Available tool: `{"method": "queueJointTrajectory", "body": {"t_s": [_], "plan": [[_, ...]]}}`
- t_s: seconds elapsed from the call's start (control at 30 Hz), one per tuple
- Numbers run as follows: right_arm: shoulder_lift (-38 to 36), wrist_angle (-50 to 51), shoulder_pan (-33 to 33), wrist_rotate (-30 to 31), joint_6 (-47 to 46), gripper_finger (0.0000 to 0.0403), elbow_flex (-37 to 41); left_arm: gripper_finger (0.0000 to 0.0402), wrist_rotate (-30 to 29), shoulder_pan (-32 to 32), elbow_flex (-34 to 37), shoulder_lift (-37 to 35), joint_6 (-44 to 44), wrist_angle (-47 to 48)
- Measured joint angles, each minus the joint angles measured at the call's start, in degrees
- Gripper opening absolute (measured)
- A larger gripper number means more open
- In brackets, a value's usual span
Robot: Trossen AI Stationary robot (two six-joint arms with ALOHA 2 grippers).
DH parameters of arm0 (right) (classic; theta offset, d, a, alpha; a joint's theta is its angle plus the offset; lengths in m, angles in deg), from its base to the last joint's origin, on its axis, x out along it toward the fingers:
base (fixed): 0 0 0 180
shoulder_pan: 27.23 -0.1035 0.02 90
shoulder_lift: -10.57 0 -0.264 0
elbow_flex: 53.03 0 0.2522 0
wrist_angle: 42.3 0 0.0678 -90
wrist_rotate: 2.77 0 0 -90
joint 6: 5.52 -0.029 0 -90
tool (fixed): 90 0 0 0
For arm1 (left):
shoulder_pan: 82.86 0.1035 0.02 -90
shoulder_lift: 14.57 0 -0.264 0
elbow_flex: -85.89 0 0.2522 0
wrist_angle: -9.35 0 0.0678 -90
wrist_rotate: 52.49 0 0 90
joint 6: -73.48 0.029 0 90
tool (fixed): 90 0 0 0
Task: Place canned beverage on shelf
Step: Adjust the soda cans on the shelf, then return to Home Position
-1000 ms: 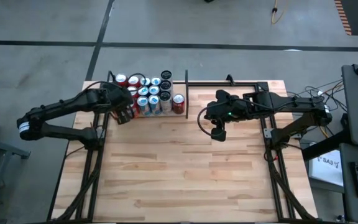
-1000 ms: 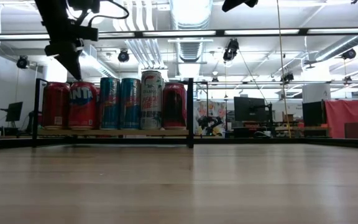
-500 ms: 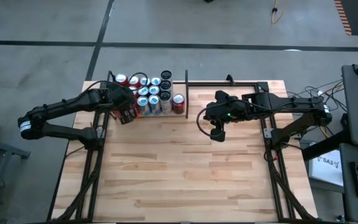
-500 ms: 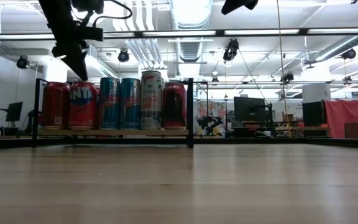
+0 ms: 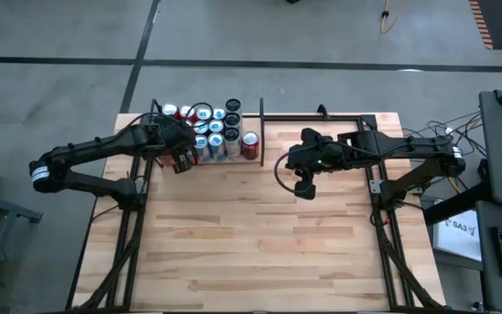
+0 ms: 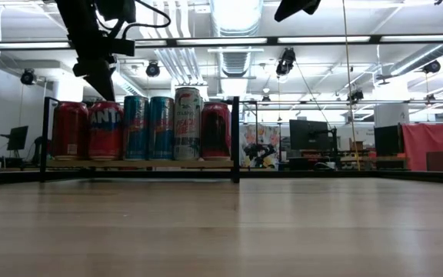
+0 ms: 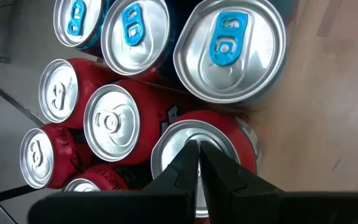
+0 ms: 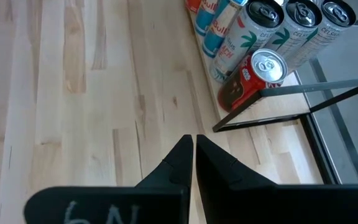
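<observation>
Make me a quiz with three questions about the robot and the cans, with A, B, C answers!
1. Where is the left gripper?
A. above the red cans at the shelf's front
B. at the table's near edge
C. off the table

2. How many cans show in the front row of the shelf in the low view?
A. two
B. six
C. ten

3. How are the right gripper's fingers?
A. wide open
B. shut on a can
C. shut, holding nothing

Answers:
1. A, since the left wrist view shows its fingertips over a red can.
2. B, since six cans stand side by side there.
3. C, since the right wrist view shows the tips together over bare wood.
</observation>
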Motion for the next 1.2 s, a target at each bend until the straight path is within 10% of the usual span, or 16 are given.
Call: {"method": "queueJointTrajectory", "body": {"t_s": [0.67,0.97,1.2], "plan": [[-0.1,-7.7,-0.3,1.4,2.4,0.0009,2.9,0.0000,2.5,-2.8,-1.9,-8.1,-8.4,-3.3],[-5.5,-22.6,-0.6,-3.6,7.3,0.0009,15.9,0.0000,11.7,-20.8,3.8,-16.7,-15.7,-16.9],[-15.0,-33.5,-0.6,-4.9,8.5,0.0009,28.0,0.0000,-2.5,-34.4,10.5,-22.8,-13.2,-23.7]]}}
